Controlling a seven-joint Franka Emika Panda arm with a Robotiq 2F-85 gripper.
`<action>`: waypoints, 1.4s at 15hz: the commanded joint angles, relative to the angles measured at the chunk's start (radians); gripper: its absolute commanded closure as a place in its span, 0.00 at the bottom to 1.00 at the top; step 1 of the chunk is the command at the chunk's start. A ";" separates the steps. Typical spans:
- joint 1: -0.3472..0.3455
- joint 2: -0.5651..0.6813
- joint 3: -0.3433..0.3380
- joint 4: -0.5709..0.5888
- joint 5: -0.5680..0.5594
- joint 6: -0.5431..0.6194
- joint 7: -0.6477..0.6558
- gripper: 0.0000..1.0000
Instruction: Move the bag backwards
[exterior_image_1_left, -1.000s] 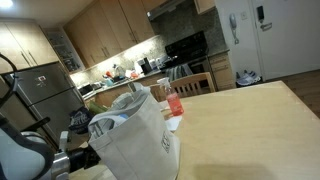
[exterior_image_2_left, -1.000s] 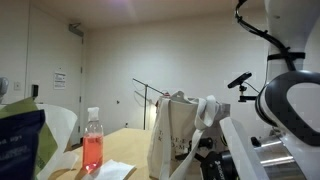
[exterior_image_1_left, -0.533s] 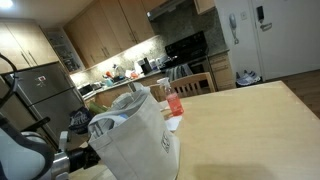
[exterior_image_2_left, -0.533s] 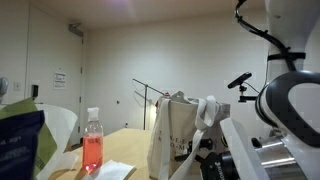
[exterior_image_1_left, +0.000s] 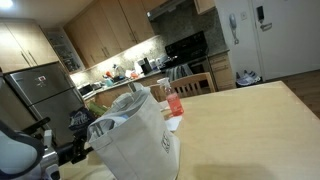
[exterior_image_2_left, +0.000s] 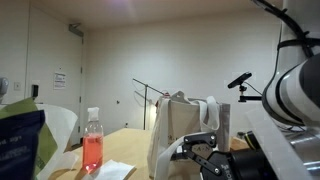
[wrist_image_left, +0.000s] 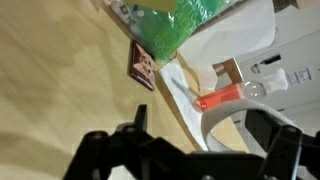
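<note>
Found the large off-white soft fabric tote bag (exterior_image_1_left: 135, 140) standing upright on the pale wooden desk (exterior_image_1_left: 250, 115), mouth sagging open, a small dark square logo low on its side. Noted the clear plastic bottle of red liquid (exterior_image_1_left: 174, 102) upright just behind the bag in an exterior view, very near the fabric; could not tell contact from either exterior view. Saw the black gripper (exterior_image_2_left: 200, 152) beside the bag's upper part, on the robot's side, jaws spread wide and holding nothing. In the wrist view, caught the dark fingers (wrist_image_left: 130, 150) far apart along the bottom edge, with desk, bottle, a green package, paper towel and the bag's pale handle beyond them. Could not settle any touch on the cloth. Judged the gripper to be backing away: bag neither gripped nor shifted yet. Judged the next move to call for drawing up and away from the bag, then either pinching a fold of rim or handle or pressing flat against the lower wall, and carrying it back slowly. Expected soft cloth to buckle under a high push. Took the nearby bottle for the main hazard, easily tipped by a sliding bag.
</note>
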 joint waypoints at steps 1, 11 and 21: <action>0.038 -0.087 0.025 -0.029 0.000 -0.042 -0.094 0.00; 0.031 -0.257 0.053 -0.203 0.012 -0.327 -0.165 0.00; 0.016 -0.213 0.055 -0.181 0.050 -0.536 -0.166 0.00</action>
